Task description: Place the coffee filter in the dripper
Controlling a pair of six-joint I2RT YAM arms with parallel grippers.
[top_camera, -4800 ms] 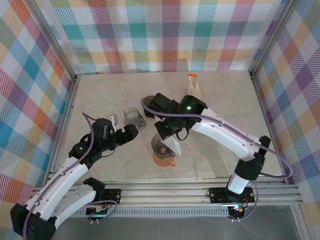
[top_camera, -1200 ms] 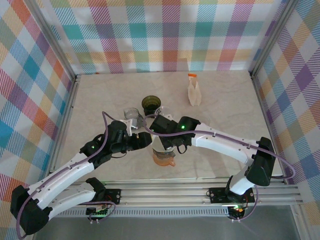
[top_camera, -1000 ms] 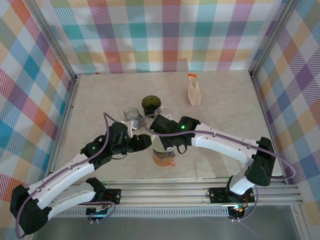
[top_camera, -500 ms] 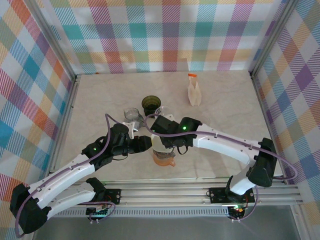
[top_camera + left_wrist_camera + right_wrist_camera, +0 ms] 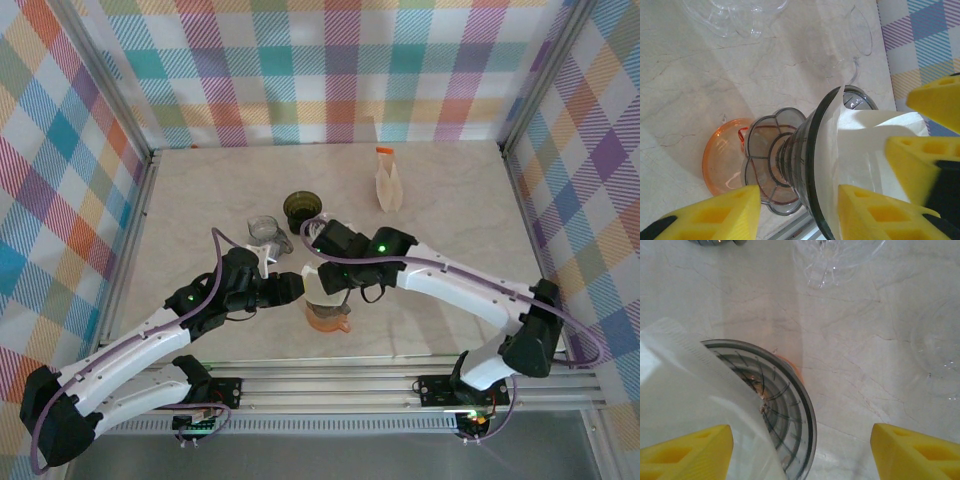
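While the left gripper (image 5: 797,196) is beside the dripper (image 5: 790,160), the filter (image 5: 875,142) is sitting askew inside, one edge poking past the rim. Right gripper (image 5: 802,440) is hovering directly above it, fingers spread wide.

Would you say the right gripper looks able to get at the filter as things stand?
Probably yes. The right gripper is open just over the filter, which stands in the dripper, with nothing between them. The left gripper flanks the dripper from the side, clear of the filter's top.
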